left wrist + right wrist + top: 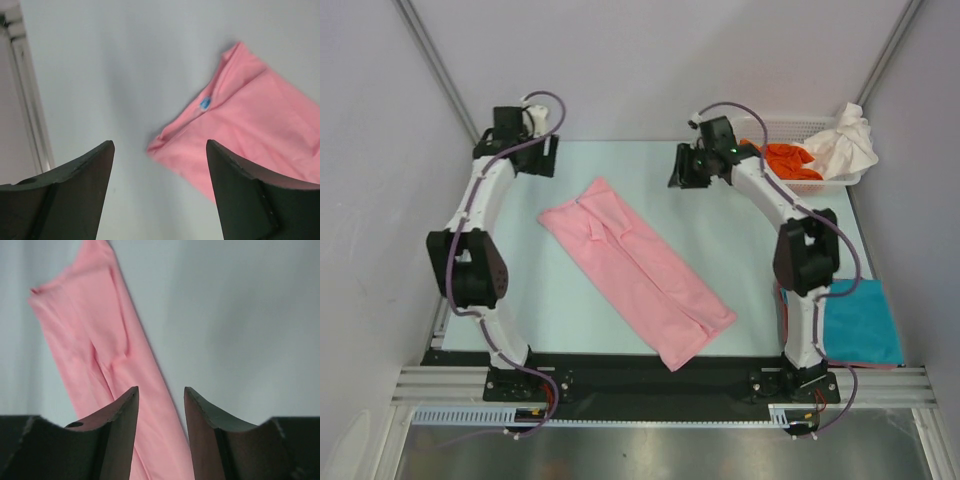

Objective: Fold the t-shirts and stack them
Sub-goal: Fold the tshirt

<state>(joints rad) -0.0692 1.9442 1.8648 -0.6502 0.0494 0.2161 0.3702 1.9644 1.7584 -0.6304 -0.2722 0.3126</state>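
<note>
A light pink t-shirt [638,272] lies folded into a long strip, running diagonally from back left to front right on the table. It also shows in the left wrist view [250,130] and the right wrist view [100,355]. My left gripper [540,157] hangs open and empty above bare table just left of the shirt's collar end [159,145]. My right gripper [686,170] is open and empty, raised to the right of the shirt's back end [160,390]. A folded teal t-shirt [863,322] lies at the front right. Orange [790,160] and white [848,140] t-shirts sit crumpled in the basket.
A white lattice basket [820,184] stands at the back right corner. The table's pale surface [740,250] is bordered by a metal frame rail [30,115] on the left and grey walls at the left, back and right. The arm bases stand at the near edge.
</note>
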